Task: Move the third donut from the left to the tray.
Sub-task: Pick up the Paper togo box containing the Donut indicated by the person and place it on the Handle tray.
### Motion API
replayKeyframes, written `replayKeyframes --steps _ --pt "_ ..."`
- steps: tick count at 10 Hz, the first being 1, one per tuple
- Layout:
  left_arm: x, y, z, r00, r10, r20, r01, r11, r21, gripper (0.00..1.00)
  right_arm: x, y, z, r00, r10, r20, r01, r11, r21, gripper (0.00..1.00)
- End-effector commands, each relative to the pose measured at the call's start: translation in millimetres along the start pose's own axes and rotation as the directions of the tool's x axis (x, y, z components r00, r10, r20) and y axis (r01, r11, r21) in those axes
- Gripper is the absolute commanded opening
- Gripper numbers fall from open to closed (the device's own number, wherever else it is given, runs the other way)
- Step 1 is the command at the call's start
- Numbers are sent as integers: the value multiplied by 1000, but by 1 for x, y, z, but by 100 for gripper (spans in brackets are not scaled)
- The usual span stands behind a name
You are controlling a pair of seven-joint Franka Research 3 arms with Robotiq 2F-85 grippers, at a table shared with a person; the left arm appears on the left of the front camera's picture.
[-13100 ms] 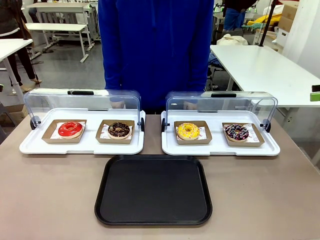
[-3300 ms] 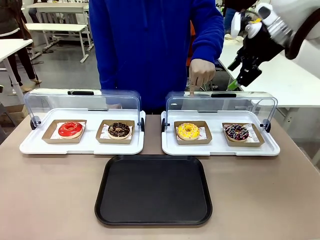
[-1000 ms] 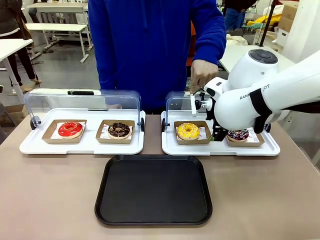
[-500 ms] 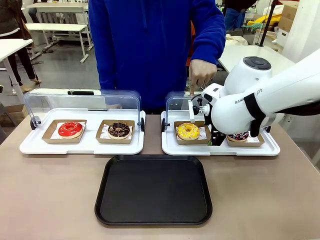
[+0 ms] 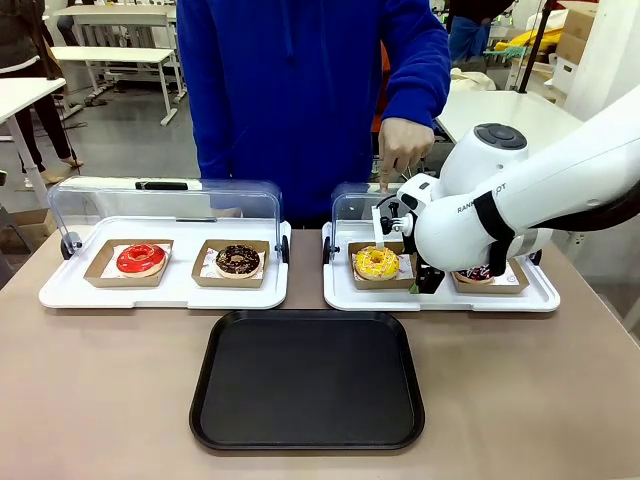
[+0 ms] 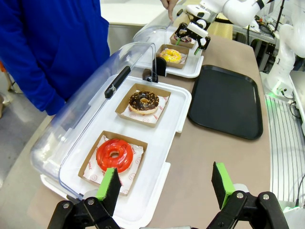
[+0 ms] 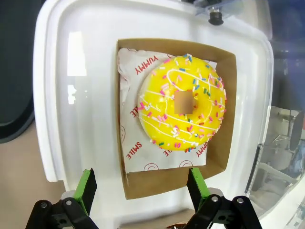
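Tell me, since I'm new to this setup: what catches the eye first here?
The big white right arm reaching over the right-hand white tray, its open gripper poised over the yellow donut in its cardboard holder. Behind it, a person's hand points down at that donut, while the black tray lies bare in the middle of the table.
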State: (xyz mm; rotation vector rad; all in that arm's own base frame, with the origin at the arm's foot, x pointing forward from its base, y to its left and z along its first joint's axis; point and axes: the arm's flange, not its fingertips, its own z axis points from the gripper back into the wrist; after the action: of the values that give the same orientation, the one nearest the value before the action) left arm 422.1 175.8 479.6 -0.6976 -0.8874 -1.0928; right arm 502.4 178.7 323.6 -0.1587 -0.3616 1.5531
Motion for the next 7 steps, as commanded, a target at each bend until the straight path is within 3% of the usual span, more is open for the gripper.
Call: replayKeyframes --steps 1,3,4,5,6,7 --pt "3 -1 0 1000 -14 15 14 1000 -5 100 -2 -7 -5 1000 18 -5 -18 1000 -15 100" --pt "3 -1 0 1000 -14 15 14 1000 -5 100 -2 -9 -6 1000 12 0 -12 1000 -2 100" --pt "3 -1 0 1000 -14 15 14 1000 -5 100 -3 -9 -8 1000 16 -1 -16 1000 9 94" --pt "3 -1 0 1000 -14 15 14 1000 -5 100 -2 -9 -10 1000 15 8 -15 1000 13 40" --pt "3 -1 0 1000 -14 15 14 1000 -5 100 -3 -9 -10 1000 9 13 -9 1000 19 35" --pt "3 -1 0 1000 -14 15 14 1000 -5 100 -3 -9 -10 1000 9 11 -9 1000 29 0"
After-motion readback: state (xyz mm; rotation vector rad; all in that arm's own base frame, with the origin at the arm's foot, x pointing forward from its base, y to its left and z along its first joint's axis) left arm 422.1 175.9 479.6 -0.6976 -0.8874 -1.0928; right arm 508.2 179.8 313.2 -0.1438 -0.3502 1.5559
